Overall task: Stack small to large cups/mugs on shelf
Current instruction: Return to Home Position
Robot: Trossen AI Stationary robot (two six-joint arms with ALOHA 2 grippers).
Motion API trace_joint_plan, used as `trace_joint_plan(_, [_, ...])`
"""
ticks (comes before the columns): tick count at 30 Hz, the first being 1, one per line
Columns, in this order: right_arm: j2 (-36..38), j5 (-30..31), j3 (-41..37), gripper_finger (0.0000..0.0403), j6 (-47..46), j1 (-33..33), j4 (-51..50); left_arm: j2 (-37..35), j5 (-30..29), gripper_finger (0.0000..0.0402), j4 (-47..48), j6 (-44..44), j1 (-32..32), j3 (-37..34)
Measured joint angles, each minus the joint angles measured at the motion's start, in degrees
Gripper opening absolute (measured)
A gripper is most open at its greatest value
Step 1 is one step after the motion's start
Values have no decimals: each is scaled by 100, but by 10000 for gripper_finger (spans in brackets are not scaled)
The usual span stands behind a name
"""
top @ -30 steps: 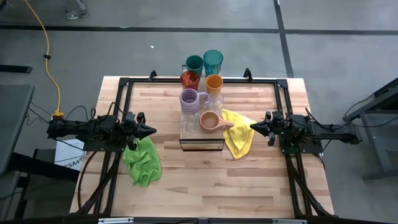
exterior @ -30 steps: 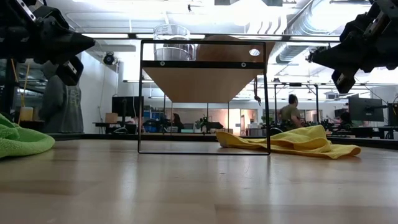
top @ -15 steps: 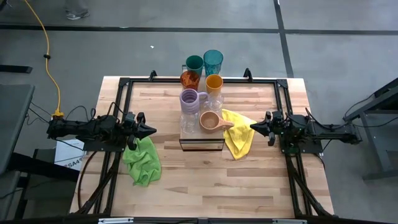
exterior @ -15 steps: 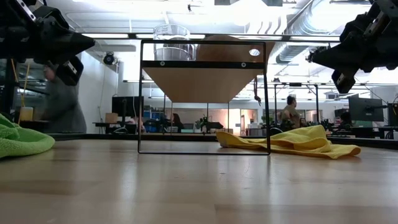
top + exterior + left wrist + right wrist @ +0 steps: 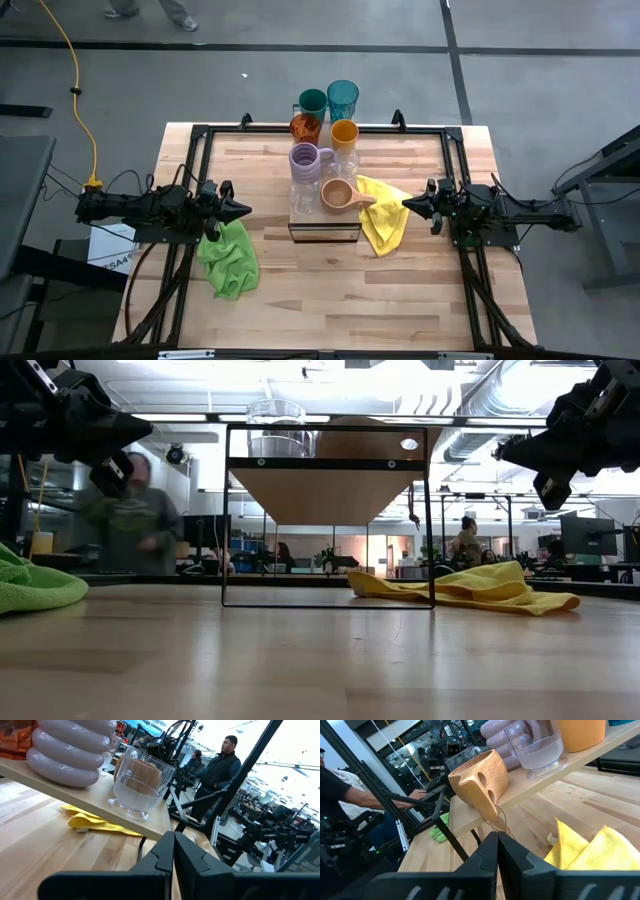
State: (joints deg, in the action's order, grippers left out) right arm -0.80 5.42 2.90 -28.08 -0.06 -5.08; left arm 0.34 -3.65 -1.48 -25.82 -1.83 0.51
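The shelf (image 5: 323, 228) stands mid-table on its dark frame, running from near to far. On its plank stand two teal tumblers (image 5: 342, 98), an amber-orange tumbler (image 5: 305, 128), an orange cup (image 5: 344, 132), a lavender mug (image 5: 304, 157), two clear glasses (image 5: 304, 195) and a tan mug (image 5: 338, 194). My left gripper (image 5: 242, 210) hovers shut left of the shelf's near end, pointing level at it. My right gripper (image 5: 407, 203) hovers shut on the right, over the yellow cloth. Both are clear of everything. The left wrist view shows a clear glass (image 5: 137, 785), the right wrist view the tan mug (image 5: 480, 782).
A green cloth (image 5: 228, 257) lies on the table under my left gripper. A yellow cloth (image 5: 383, 215) lies right of the shelf's near end. Bare wood stretches along the near part of the table (image 5: 330, 300). People show in the room behind (image 5: 135, 510).
Both arms and all the cups have kept still. A person has walked across the room behind the table.
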Motion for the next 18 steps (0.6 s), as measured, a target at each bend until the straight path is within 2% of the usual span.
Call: trace_joint_plan(18, [0,-1,0,0,0,0,0,0,0,1,0,0,-2,0])
